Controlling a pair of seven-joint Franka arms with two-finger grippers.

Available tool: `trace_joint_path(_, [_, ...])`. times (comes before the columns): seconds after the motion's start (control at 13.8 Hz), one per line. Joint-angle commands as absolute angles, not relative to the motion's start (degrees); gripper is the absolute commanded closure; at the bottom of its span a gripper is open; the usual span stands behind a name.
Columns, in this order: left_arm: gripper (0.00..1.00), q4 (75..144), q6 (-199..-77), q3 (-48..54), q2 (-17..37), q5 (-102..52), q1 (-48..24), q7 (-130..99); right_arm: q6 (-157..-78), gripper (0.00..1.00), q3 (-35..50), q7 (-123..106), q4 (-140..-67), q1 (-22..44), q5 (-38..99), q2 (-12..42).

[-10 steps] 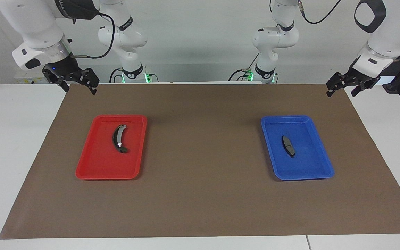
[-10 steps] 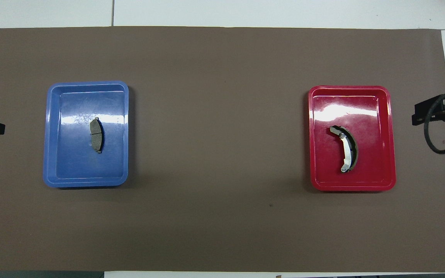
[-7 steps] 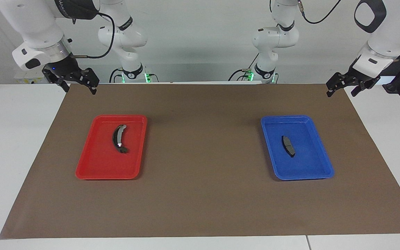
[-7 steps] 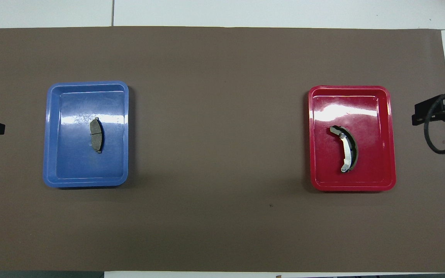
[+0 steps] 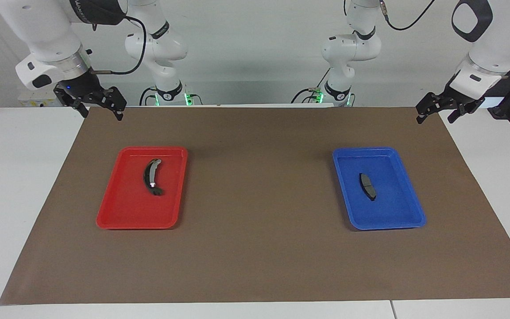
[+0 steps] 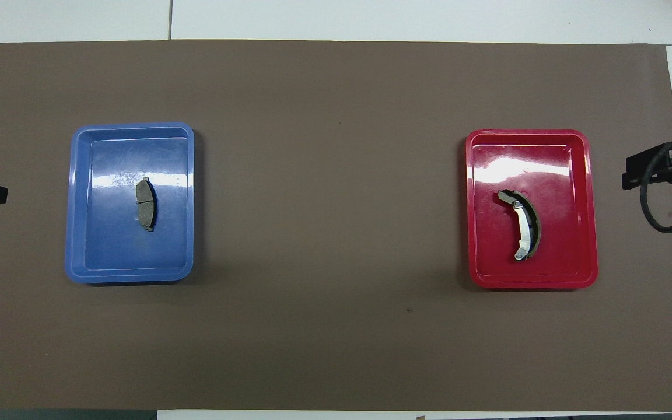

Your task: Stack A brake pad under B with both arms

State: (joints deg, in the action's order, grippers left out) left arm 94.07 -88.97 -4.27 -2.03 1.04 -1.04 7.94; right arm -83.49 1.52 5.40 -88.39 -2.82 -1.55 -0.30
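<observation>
Hanging in the air over the edge of the brown mat at its own end of the table, the right arm's black two-finger gripper (image 5: 101,111) is showing its fingers spread apart and holding nothing. Mirroring it at the left arm's end of the table, the left arm's black two-finger gripper (image 5: 436,114) is hovering over the mat's edge, its fingers also parted and carrying nothing. Both arms are waiting, well apart from the trays.

Lying in the red rectangular plastic tray (image 5: 117,208) toward the right arm's end is B, the long, narrow, crescent-shaped black brake piece with a silvery-grey face (image 5: 152,176); it is resting flat near the tray's middle, running lengthwise along the tray, touching none of the walls.

Sitting in the blue rectangular plastic tray (image 5: 396,217) toward the left arm's end is the A brake pad, a short, stubby, flat dark-grey pad with a slight curve (image 5: 368,186); it is lying flat near that tray's middle.

Covering most of the white table (image 5: 20,186) is the brown paper mat (image 5: 259,186), with both trays resting on it, well apart from each other.
</observation>
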Motion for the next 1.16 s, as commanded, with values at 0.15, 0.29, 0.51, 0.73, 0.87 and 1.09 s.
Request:
trace_joint_path(0.15, [0.01,95.5,-89.9,-4.1,-3.3,1.1,-0.7,8.5,-84.2,0.00,2.4,4.5,-89.5,-4.1,-2.1,-1.2])
trace_joint_path(0.29, [0.01,95.5,-89.9,-4.1,-3.3,1.1,-0.7,8.5,-84.3,0.00,2.4,4.5,-89.5,-4.1,-2.1,-1.2])
trace_joint_path(0.51, [0.01,95.5,-89.9,-4.1,-3.3,1.1,-0.7,8.5,-84.2,0.00,2.4,4.3,-89.5,-4.1,-2.1,-1.2])
trace_joint_path(0.73, [0.01,95.5,-89.9,-4.1,-3.3,1.1,-0.7,8.5,-84.3,0.00,2.4,4.5,-89.5,-4.1,-2.1,-1.2])
trace_joint_path(0.87, [0.01,95.5,-89.9,-4.1,-3.3,1.1,-0.7,8.5,-84.3,0.00,2.4,4.5,-89.5,-4.0,-2.1,-1.2])
trace_joint_path(1.09, [0.01,96.6,-90.3,-4.1,-3.5,1.1,-1.3,8.4,-84.3,0.00,2.4,4.5,-89.5,-4.1,-2.1,-1.2])
